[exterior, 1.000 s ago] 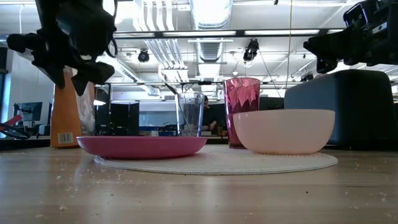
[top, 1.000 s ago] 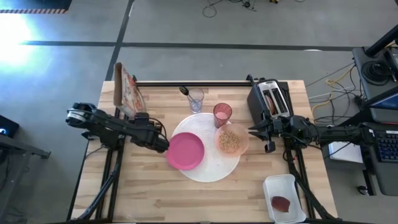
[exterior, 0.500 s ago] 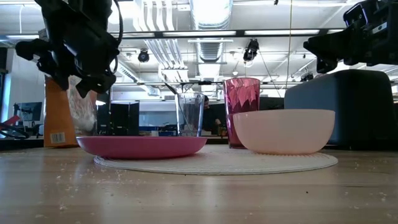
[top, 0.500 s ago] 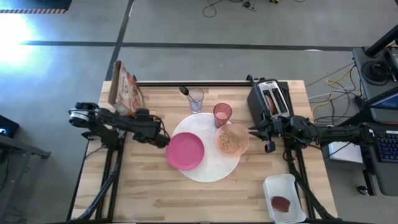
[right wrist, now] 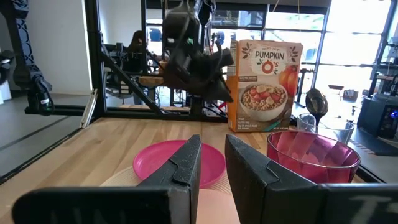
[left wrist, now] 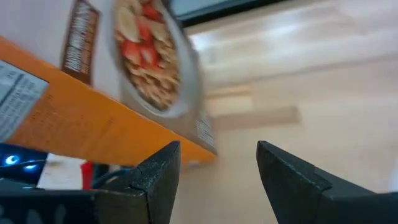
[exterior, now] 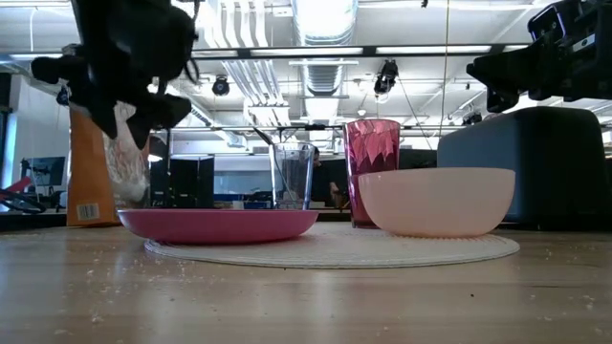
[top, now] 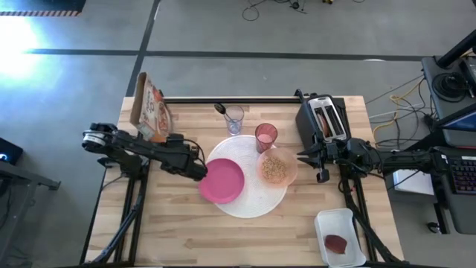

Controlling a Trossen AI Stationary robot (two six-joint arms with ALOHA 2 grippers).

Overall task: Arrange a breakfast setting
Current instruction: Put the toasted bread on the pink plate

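Nearest edge of the light wooden table: a white rectangular tray holding a dark red lump, at the right corner. Centre: a large white round woven mat, carrying a flat magenta plate on its left part and a peach bowl of cereal on its right part, the two just apart. Left gripper, fingers parted and holding nothing, hangs at the plate's left rim above the table; its arm runs in from the left edge. Right gripper, fingers narrowly parted and empty, waits raised beside the bowl, in front of a black two-slot toaster. Behind the bowl, at the mat's far edge: a translucent pink faceted cup. Farther back: a small clear glass with a dark spoon standing in it, its handle colour not discernible. Far left corner: an upright orange cereal box, well apart from the mat.
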